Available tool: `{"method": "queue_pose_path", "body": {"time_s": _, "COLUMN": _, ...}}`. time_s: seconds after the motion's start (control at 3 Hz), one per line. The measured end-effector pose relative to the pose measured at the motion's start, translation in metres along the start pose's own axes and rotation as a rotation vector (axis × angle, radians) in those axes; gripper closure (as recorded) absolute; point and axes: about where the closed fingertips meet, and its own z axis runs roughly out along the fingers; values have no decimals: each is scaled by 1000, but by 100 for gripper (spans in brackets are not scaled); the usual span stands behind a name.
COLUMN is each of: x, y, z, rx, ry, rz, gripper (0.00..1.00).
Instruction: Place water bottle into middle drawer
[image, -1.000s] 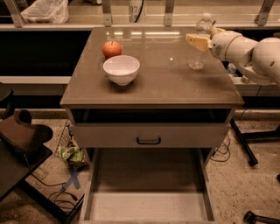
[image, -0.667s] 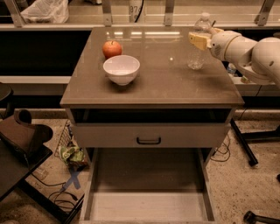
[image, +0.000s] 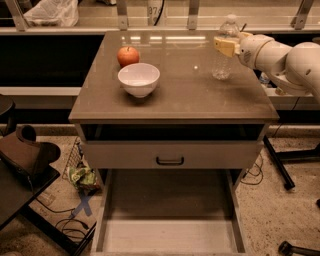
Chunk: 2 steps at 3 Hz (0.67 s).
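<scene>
water bottle (image: 221, 67) upright on table (image: 190, 97), end effector (image: 227, 45) seemingly against it, grip unclear

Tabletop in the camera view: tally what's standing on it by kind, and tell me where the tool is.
water bottle: 1
apple: 1
white bowl: 1
Total: 3
The tool is at the upper part of the water bottle, at the back right of the tabletop.

Dim warm light; glare streaks the far tabletop (image: 180, 92) left of the tool (image: 227, 46) at the water bottle (image: 221, 67).
</scene>
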Motion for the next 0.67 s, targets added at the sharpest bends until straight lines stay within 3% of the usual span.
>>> {"method": "queue_pose_path", "body": {"time_s": 0.33, "x": -35, "y": 5, "z": -4, "rx": -11, "ry": -24, "rz": -50, "gripper": 100}}
{"method": "queue_pose_path", "body": {"time_s": 0.67, "x": -76, "y": 25, "z": -30, "rx": -46, "ry": -57, "rz": -88, "gripper": 100}}
